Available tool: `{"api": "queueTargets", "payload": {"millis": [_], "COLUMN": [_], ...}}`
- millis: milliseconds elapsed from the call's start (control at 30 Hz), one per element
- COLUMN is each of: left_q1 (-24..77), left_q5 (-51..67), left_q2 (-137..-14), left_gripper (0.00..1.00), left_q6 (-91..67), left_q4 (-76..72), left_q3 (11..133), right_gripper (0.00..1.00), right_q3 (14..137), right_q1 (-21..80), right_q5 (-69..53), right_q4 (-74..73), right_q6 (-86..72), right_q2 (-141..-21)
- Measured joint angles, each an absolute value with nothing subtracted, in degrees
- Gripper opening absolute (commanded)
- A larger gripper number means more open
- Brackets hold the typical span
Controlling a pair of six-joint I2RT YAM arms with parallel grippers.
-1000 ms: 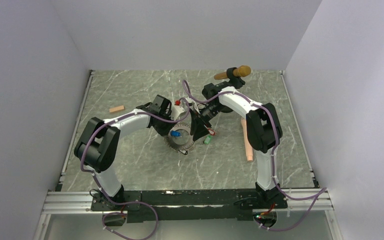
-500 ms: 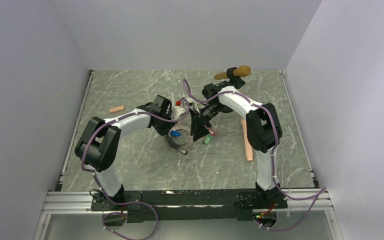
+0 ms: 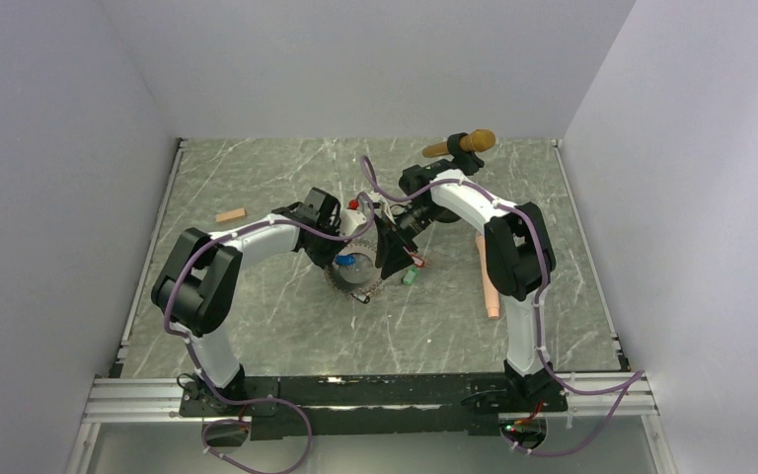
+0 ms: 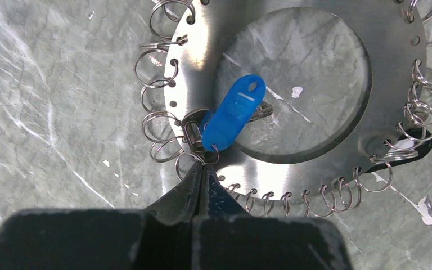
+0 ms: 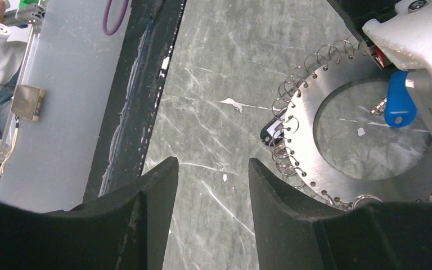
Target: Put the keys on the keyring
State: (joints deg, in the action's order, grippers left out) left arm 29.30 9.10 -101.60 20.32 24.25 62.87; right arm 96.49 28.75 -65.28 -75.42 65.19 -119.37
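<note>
The left tool [image 4: 202,174] has closed its tips just beside the blue key [image 4: 233,112].

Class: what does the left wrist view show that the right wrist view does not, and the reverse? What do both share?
Only the left wrist view shows the left gripper shut, its tips at the wire rings beside the blue plastic key tag. Only the right wrist view shows the open right gripper and a long black rail. Both show that tag lying on the flat steel ring-shaped plate rimmed with wire rings.

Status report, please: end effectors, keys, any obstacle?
Left end effector shut, tips at blue key lying on keyring. Right end effector open, empty. No obstruction seen.
</note>
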Motion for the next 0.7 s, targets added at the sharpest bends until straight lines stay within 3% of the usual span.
{"api": "queueTargets", "payload": {"millis": [700], "left_q1": [27.9], "left_q5": [10.7], "left_q2": [-93.9], "left_gripper": [0.00], "left_q6": [22.0], "left_q4": [25.2], "left_q3": [58.7], "right_gripper": [0.54], "right_q3": [97.5], "right_q1": [29.7], "right_q5": [-66.6], "right_q4": [-76.4], "right_q6": [68.6], "right_q2": [-119.4]}}
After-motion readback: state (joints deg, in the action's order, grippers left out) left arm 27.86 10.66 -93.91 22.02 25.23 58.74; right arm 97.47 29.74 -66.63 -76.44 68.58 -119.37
